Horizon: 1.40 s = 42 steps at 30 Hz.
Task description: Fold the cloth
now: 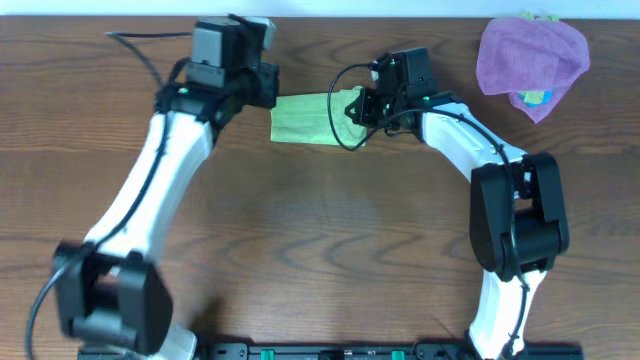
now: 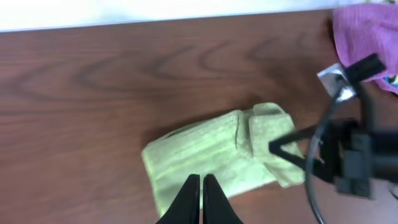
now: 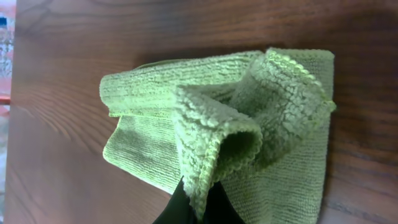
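Between the two hands, the lime-green cloth lies partly folded on the counter. Just ahead of the right hand, a raised fold is pinched in its closed fingers, and the rest spreads out beyond. The left hand is closed, its tips over the cloth's near edge; whether it grips is unclear.

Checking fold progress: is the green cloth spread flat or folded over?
Folded, loosely: the green cloth lies doubled in layers, one end pinched up into a curl by the right gripper.
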### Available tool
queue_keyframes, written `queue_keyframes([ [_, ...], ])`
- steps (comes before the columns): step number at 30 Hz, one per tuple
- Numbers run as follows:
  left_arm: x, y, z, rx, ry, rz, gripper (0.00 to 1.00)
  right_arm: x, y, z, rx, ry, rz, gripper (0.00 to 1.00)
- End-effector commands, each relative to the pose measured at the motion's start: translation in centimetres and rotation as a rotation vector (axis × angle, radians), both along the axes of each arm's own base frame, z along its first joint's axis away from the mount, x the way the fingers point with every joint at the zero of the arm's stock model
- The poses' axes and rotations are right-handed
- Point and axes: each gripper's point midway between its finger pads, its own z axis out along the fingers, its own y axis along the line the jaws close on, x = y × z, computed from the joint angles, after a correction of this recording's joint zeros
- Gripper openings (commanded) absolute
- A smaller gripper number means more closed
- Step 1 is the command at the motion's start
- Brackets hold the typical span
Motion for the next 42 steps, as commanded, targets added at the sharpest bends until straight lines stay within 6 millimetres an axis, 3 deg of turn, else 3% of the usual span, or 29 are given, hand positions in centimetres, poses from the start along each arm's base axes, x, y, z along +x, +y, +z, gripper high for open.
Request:
queue_keyframes([
  [1, -0.6, 4.0, 1.2, 0.067, 0.005, 0.109, 0.06, -0.5, 2.4, 1.5, 0.024, -0.044, 0.059, 0.02],
  [5, -2.3, 7.5, 0.4, 0.055, 0.098, 0.141, 0.06, -0.9, 4.8, 2.1, 0.036, -0.087, 0.105, 0.02],
  [11, -2.8, 9.8, -0.3, 0.030, 0.140, 0.162, 0.06, -0.7, 6.1, 2.2, -0.010, -0.139, 0.095, 0.02],
  [21, -2.8, 9.8, -0.2, 0.059, 0.120, 0.128, 0.06, 0.4, 7.1, 0.6, -0.013, -0.183, 0.089, 0.01],
  [33, -2.4, 9.8, 0.1, 0.058, 0.102, 0.129, 0.06, 0.0, 9.6, -1.4, 0.007, -0.193, 0.119, 0.01],
  [42, -2.4, 9.8, 0.1, 0.057, 0.101, 0.129, 0.06, 0.6, 9.2, -1.6, -0.032, -0.214, 0.083, 0.02],
])
